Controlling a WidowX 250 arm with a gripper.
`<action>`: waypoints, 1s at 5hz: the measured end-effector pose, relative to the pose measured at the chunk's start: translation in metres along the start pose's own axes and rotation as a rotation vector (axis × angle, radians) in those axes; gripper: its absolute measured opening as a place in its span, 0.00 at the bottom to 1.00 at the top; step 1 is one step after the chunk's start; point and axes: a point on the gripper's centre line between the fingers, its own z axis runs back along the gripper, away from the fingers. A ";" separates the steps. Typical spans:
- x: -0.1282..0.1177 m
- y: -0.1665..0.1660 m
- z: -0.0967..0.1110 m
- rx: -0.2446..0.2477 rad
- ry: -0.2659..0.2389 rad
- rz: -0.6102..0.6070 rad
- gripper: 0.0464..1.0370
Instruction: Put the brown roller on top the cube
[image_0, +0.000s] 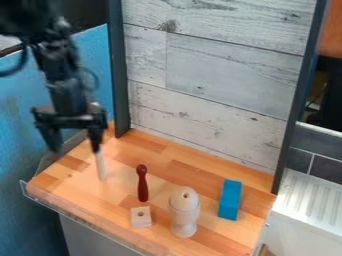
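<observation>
Clear plastic lip (100, 229) edges the near side of the wooden tabletop (190, 175), toward seven o'clock from the small pale wooden cube with a hole in its top (141, 217). The glossy reddish-brown turned wooden roller (142, 184) is at twelve o'clock from that cube, apart from it and apparently upright, its knobbed end uppermost. At eleven o'clock, farther out, hangs the black two-finger gripper (75, 149), its fingers spread wide with nothing gripped between them. A thin pale stick (101, 166) shows just under one fingertip; whether the two touch is hard to tell.

That stick is the first likely trouble: a low sweep toward the roller could knock it over, so some lift seems wise. The roller is slim and tall, so a finger landing off-centre would probably tip it before the grip closes. Its smooth rounded sides might also let it swivel, leaving it tilted on arrival.

Placing looks riskiest. The cube's top is small and its hole breaks the surface, so a slanted or off-centre release may topple the roller. At three o'clock, the pale wooden egg in its matching cup (184, 212) sits close enough for a wide finger to bump.
</observation>
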 end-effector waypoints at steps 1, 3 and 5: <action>-0.005 -0.021 0.003 -0.005 -0.054 0.003 0.96; 0.004 -0.048 -0.012 -0.011 -0.121 0.045 0.96; 0.016 -0.066 -0.052 0.018 -0.078 0.054 0.96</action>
